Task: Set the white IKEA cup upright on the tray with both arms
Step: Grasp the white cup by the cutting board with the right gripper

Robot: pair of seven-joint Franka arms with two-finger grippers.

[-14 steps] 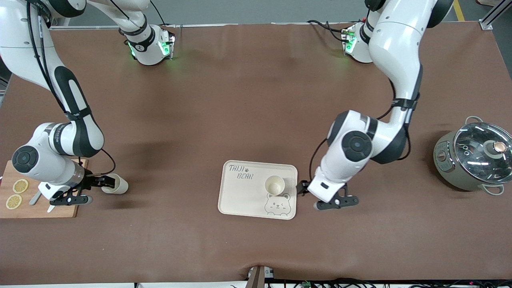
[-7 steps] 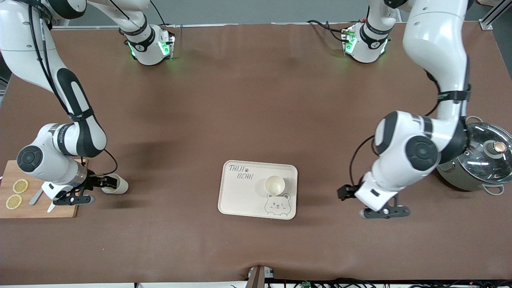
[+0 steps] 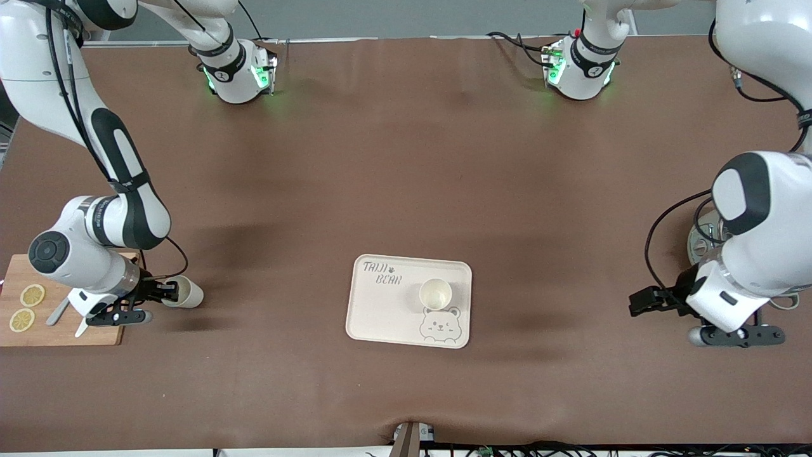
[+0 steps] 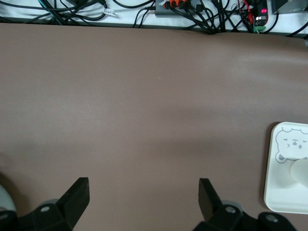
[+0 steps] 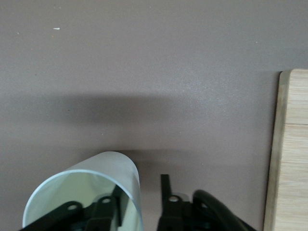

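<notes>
A white cup (image 3: 435, 294) stands upright on the cream tray (image 3: 380, 311), beside the bear drawing. A second white cup (image 3: 190, 296) stands upright on the table next to the wooden board. My right gripper (image 3: 167, 292) is at this cup's mouth. In the right wrist view the gripper (image 5: 139, 199) is closing, with one finger inside the cup (image 5: 113, 168) and one outside its wall. My left gripper (image 3: 642, 303) is open and empty above the table beside the pot. Its wrist view (image 4: 143, 197) shows the tray's edge (image 4: 281, 168).
A wooden cutting board (image 3: 63, 330) with two lemon slices (image 3: 32, 295) lies at the right arm's end of the table; it also shows in the right wrist view (image 5: 291, 144). A lidded pot (image 3: 698, 233) at the left arm's end is mostly hidden by the left arm.
The left arm has swung away from the tray toward its own end of the table, now in front of the pot. The right gripper has stayed at the second cup and begun to close.
</notes>
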